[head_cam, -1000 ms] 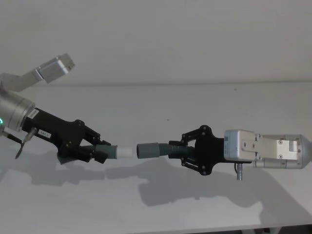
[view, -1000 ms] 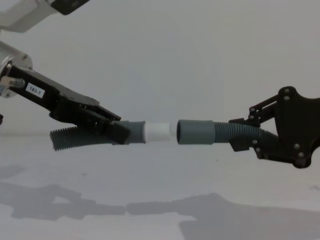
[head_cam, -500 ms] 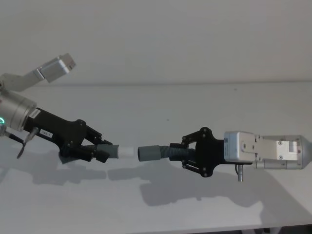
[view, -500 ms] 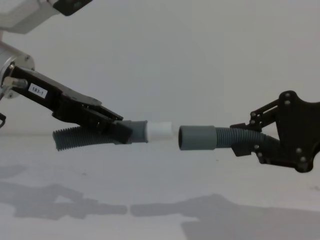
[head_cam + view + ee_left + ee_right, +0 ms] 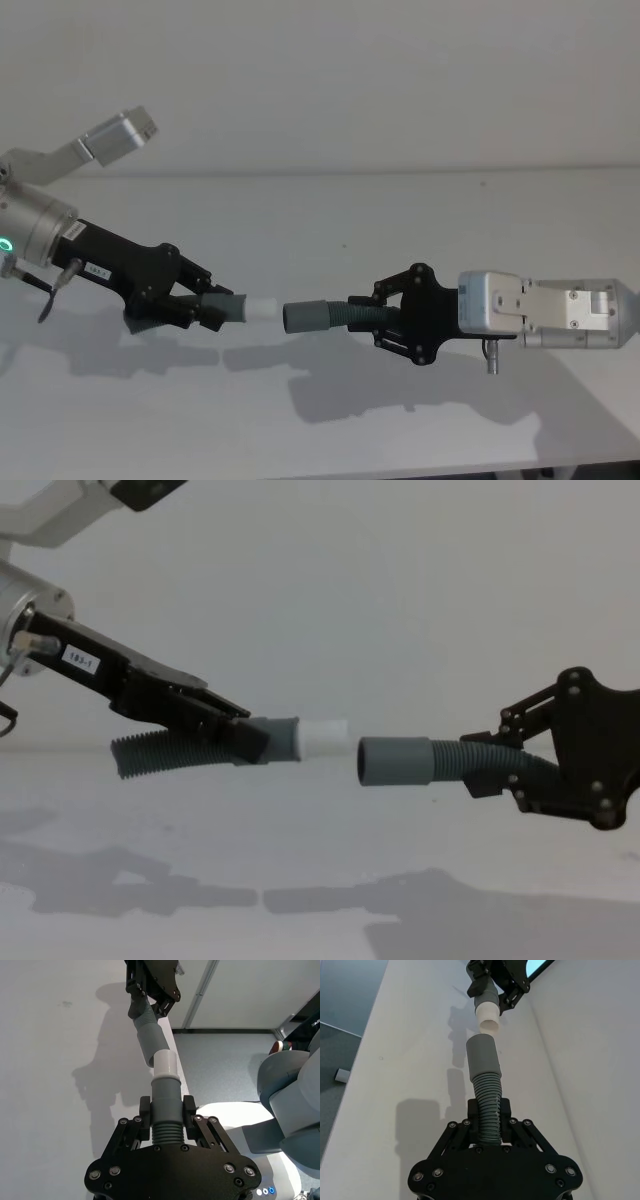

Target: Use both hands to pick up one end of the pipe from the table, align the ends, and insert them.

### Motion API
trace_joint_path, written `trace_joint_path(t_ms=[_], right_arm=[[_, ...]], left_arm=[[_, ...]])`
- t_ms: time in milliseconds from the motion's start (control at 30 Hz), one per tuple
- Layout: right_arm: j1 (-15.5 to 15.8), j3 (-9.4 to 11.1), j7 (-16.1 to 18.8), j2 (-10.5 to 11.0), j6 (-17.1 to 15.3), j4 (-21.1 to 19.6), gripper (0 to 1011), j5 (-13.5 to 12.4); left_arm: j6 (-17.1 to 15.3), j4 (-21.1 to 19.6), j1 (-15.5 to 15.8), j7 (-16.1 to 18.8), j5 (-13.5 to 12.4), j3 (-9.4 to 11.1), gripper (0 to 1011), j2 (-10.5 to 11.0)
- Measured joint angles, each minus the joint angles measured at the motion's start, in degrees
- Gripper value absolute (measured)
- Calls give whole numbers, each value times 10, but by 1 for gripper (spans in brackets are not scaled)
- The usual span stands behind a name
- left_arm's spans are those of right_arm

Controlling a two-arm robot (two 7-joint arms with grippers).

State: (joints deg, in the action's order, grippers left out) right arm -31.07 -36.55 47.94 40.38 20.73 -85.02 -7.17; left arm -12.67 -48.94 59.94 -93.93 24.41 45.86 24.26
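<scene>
Chest view, left gripper (image 5: 243,742) jaws clamping white-tipped hose (image 5: 160,754), right gripper (image 5: 490,771) jaws clamping socket hose (image 5: 395,762), hoses just apart

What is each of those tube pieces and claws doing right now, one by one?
white-tipped hose: lifted, tip just short of the socket, not inserted.
socket hose: lifted, mouth facing the tip, sitting slightly lower.
left claw: shut on the white-tipped hose.
right claw: shut on the socket hose.
</scene>
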Motion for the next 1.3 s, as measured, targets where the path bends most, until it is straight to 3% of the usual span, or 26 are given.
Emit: trace_joint_path(t_ms=[1300], right_arm=[[-4, 7, -5, -5, 9, 17, 214, 1]], left_arm=[[5, 21, 12, -2, 16, 18, 354, -10]])
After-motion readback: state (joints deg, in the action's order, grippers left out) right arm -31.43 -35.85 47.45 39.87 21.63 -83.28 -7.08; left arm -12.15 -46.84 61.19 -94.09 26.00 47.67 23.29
